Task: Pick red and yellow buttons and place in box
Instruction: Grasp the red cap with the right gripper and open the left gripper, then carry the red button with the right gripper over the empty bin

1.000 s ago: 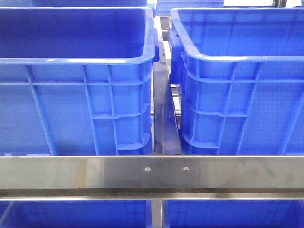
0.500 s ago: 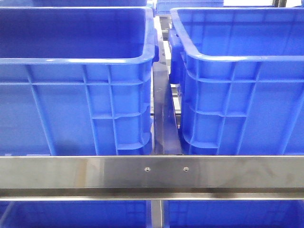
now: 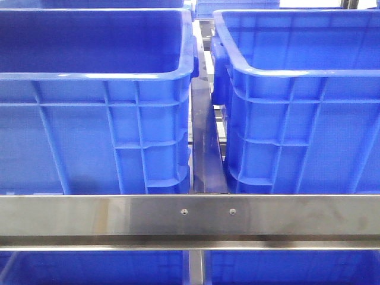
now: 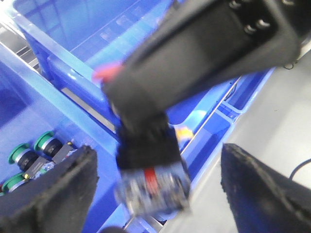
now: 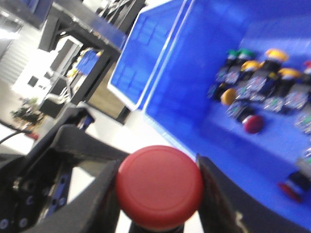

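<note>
Two large bright-blue plastic crates in the front view, side by side with a narrow gap between: left crate (image 3: 89, 136) and right crate (image 3: 297, 136), each deep, with ribbed moulded walls and a thick rolled rim; floors not visible from this angle. One brushed steel rail (image 3: 190, 217) crosses in front of both, smooth and reflective, with two small screw heads near its middle; more blue plastic shows below it. No arm appears in the front view. Right gripper (image 5: 158, 189): its two dark fingers stand either side of one red button (image 5: 159, 180), a smooth, glossy, round domed cap, bright red, which fills the gap between them and appears clamped. Beyond it, an open blue crate (image 5: 184, 97) holds a loose heap of push-button parts (image 5: 262, 82); at least three yellow-orange caps, two green caps and three further red caps can be counted, the rest blurred. Left gripper (image 4: 158, 189): its two broad black textured fingers stand wide apart, nothing between them touching either pad. The blurred black shape in front of it is another arm's end (image 4: 194, 58), bearing a red-marked silvery part (image 4: 153, 187). To one side, a blue crate compartment holds three green-capped buttons (image 4: 34, 155). One yellow-orange piece (image 4: 183, 132) lies in another blue crate beyond
</note>
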You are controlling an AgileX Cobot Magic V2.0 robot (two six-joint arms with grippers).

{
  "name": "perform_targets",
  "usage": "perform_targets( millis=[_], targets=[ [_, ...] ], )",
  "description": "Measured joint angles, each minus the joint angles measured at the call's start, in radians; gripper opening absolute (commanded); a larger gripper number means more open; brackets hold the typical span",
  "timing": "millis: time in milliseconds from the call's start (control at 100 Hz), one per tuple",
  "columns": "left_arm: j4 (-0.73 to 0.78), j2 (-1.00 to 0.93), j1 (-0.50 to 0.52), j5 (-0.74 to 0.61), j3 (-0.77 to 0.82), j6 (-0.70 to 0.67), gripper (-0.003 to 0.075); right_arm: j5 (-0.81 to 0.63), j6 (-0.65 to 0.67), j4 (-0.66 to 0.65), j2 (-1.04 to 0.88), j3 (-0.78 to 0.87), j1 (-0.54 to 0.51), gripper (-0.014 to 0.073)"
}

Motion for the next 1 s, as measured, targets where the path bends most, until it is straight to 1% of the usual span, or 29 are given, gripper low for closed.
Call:
perform_targets(
  millis=[90, 210, 350, 450, 600, 820, 890, 1000],
  targets=[
    [0.011, 0.000, 0.026, 0.000, 0.000, -0.028, 0.0515, -0.021, -0.021, -0.001, -0.004, 0.000, -0.026, 0.0179],
    [0.022, -0.002, 0.086, 0.016, 0.000, -0.048, 0.0514, -0.050, -0.039, -0.001, -0.018, 0.000, -0.071, 0.0179],
    [0.022, -0.028, 0.169, 0.031, 0.011, -0.057, 0.0514, -0.062, -0.047, -0.001, -0.027, 0.000, -0.131, 0.0179],
    [0.022, -0.078, 0.249, 0.029, 0.043, -0.066, 0.0514, -0.066, -0.049, -0.002, -0.027, 0.000, -0.161, 0.0179],
    [0.022, -0.206, 0.388, 0.025, 0.127, -0.085, 0.0514, -0.071, -0.049, -0.014, -0.027, 0.000, -0.175, 0.0179],
    [0.022, -0.431, 0.613, 0.025, 0.296, -0.092, 0.0514, -0.084, -0.052, -0.038, -0.027, 0.000, -0.175, 0.0179],
    [0.022, -0.503, 0.672, 0.025, 0.349, -0.092, 0.0514, -0.094, -0.052, -0.048, -0.027, 0.000, -0.175, 0.0179],
    [0.022, -0.609, 0.737, 0.025, 0.425, -0.094, 0.0514, -0.120, -0.056, -0.058, -0.027, 0.000, -0.175, 0.0179]
  ],
)
